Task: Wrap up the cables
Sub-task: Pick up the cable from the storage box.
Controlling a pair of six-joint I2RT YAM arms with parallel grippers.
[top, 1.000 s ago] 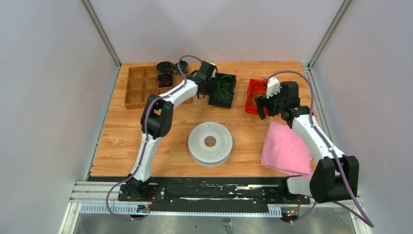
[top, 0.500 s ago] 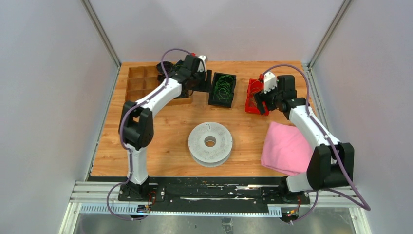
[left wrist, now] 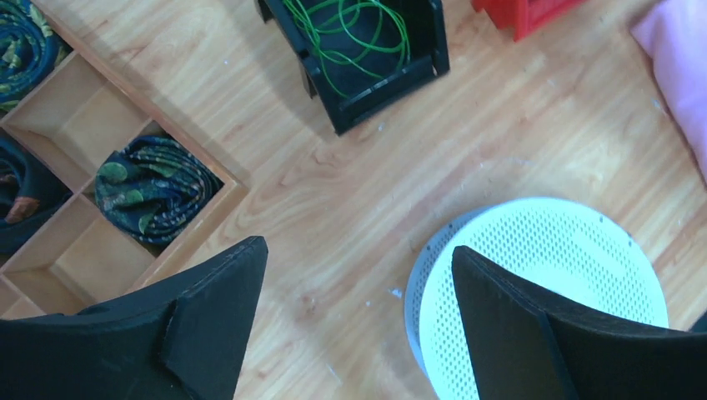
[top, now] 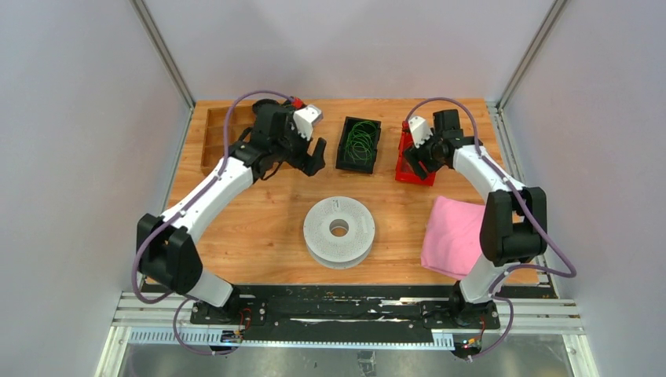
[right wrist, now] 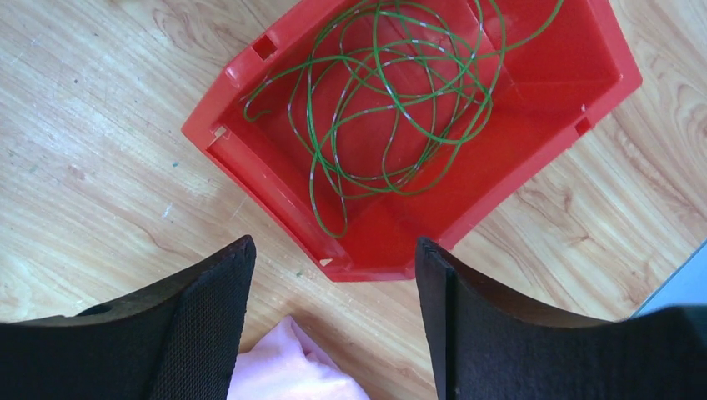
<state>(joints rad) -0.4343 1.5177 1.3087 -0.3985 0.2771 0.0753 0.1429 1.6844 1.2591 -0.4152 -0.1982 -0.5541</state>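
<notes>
R gripper point(right wrist: 333, 250), jaws apart, prob. above cables point(right wrist: 385, 107) in red bin point(right wrist: 534, 125).

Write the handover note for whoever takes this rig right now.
Left tool: open, empty, over bare wood between the wooden tray and the grey spool.
Right tool: open, empty, hovering at the edge of the red bin.
One cable tangle lies loose in the red bin; a second cable tangle lies loose in the black bin.
Done: some wrapped bundles in the wooden tray; no cable shows on the spool.
Left: pick up and wrap both tangles.
</notes>
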